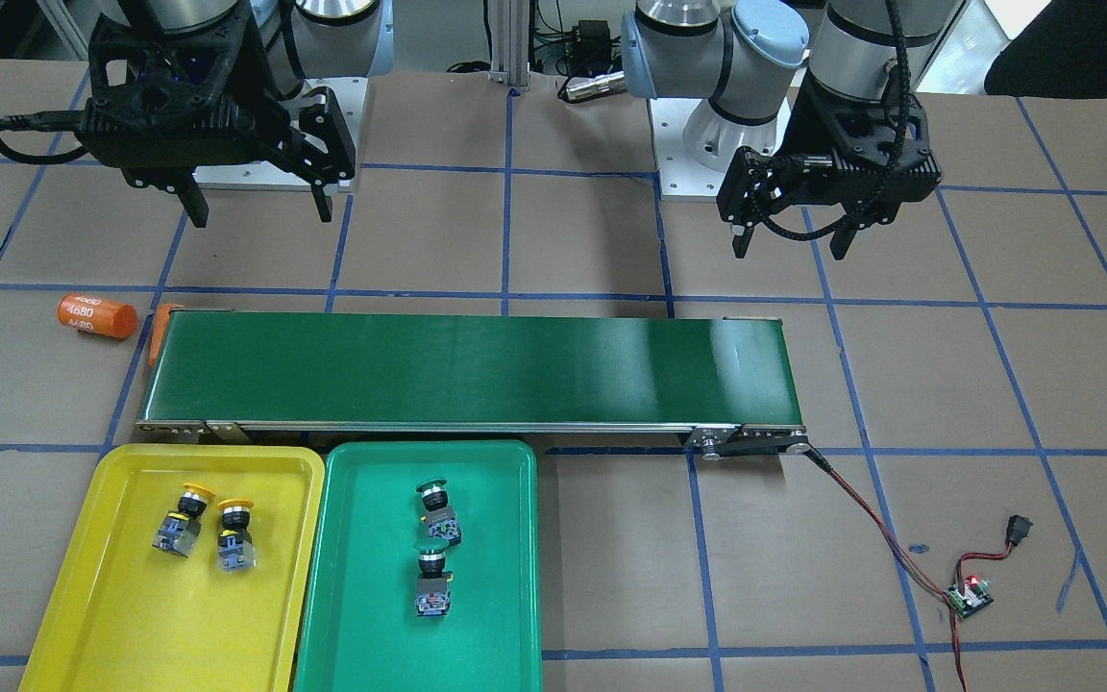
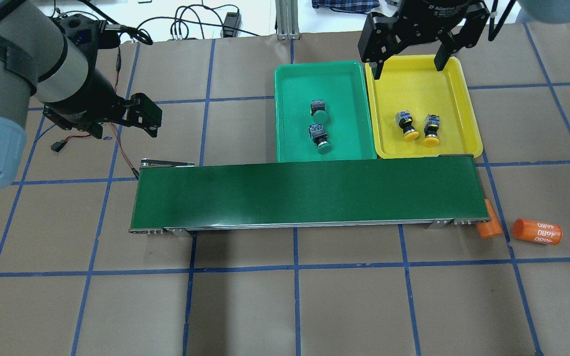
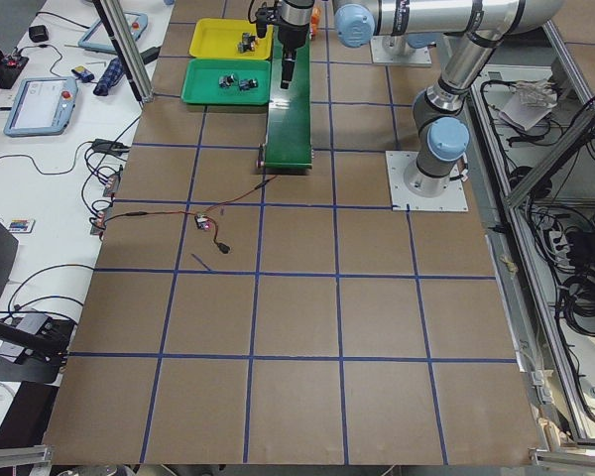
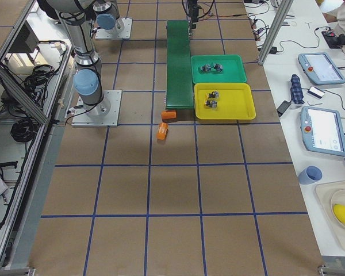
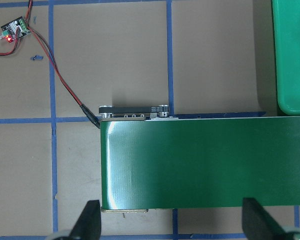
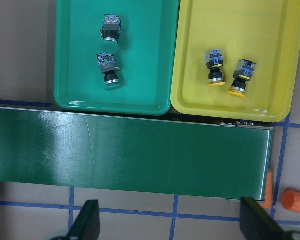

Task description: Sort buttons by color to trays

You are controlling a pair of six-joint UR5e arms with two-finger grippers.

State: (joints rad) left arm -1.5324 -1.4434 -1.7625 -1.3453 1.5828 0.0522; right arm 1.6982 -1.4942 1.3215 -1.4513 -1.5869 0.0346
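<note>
Two yellow buttons (image 1: 184, 519) (image 1: 234, 533) lie in the yellow tray (image 1: 121, 625). Two green buttons (image 1: 436, 509) (image 1: 433, 577) lie in the green tray (image 1: 496, 596). The right wrist view shows the same: yellow buttons (image 6: 215, 67) (image 6: 240, 77) and green buttons (image 6: 109, 32) (image 6: 108, 70), each pair in the tray of its own color. My right gripper (image 1: 256, 207) is open and empty, high above the conveyor. My left gripper (image 1: 789, 240) is open and empty, above the conveyor's other end (image 5: 140, 165).
A long dark-green conveyor belt (image 1: 467, 370) lies between the trays and the robot bases. Two orange cylinders (image 1: 95, 315) (image 1: 161, 332) lie by its end near the yellow tray. A small controller board (image 1: 969, 596) with red wires sits by its other end.
</note>
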